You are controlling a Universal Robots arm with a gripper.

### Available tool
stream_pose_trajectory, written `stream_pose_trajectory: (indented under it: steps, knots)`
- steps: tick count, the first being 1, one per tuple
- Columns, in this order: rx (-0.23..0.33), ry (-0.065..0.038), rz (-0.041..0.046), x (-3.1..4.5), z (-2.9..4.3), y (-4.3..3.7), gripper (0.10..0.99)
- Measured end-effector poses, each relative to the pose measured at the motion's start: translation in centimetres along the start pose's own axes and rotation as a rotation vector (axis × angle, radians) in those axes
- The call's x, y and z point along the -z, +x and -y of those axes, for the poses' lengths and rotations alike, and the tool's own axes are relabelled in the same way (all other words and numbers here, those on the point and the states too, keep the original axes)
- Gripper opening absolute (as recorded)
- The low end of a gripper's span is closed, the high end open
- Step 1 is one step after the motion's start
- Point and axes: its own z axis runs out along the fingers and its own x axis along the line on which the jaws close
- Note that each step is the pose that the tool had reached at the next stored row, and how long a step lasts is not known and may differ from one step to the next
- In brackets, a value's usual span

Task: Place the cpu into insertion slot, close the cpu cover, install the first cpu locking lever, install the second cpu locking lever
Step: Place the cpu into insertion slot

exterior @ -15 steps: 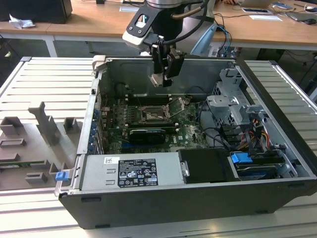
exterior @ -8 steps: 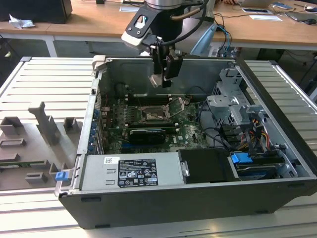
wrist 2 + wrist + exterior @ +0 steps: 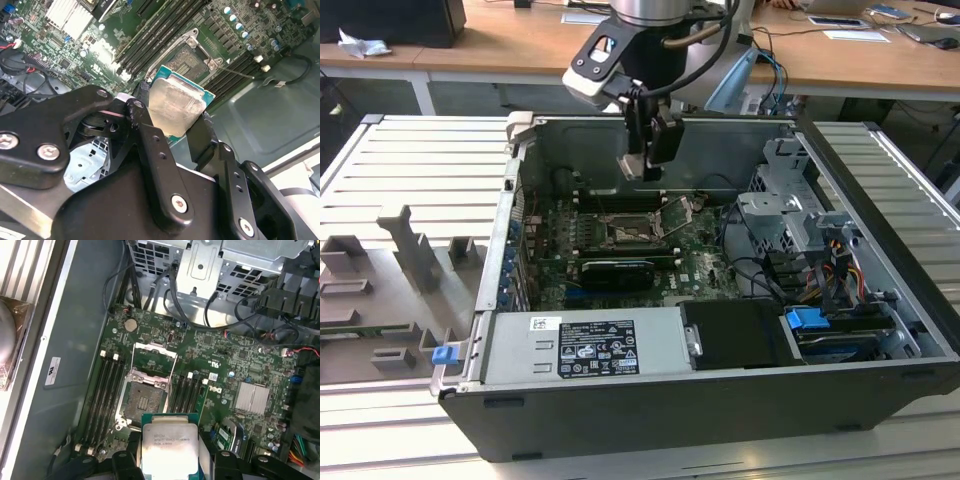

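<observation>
My gripper (image 3: 645,160) hangs over the open computer case and is shut on the cpu (image 3: 176,105), a thin square chip with a dull grey metal top. The black fingers (image 3: 142,107) clamp it on two opposite edges. In the first wrist view the cpu (image 3: 170,445) is above the motherboard, a short way off the insertion slot (image 3: 145,402). The slot is bare, with its contact field showing. The cpu cover (image 3: 154,351) stands swung open at the slot's far edge. A thin metal rod (image 3: 239,73) lies beside the slot; I cannot tell the two locking levers apart.
Memory slots (image 3: 107,390) run along both sides of the socket. A finned heatsink (image 3: 252,397) and black cables (image 3: 260,315) lie nearby. The power supply (image 3: 585,345) and drive cage (image 3: 790,215) stand inside the case. Grey fixtures (image 3: 410,250) sit on the table at the exterior view's left.
</observation>
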Motion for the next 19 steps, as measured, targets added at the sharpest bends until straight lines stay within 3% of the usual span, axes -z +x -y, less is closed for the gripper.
stream_pose_trajectory:
  steps: [4,19]
  knots:
    - [-0.005,0.004,-0.0005,-0.26,0.01,-0.01,0.541]
    - [-0.012,0.003,0.0002,-0.73,0.03,-0.02,0.541]
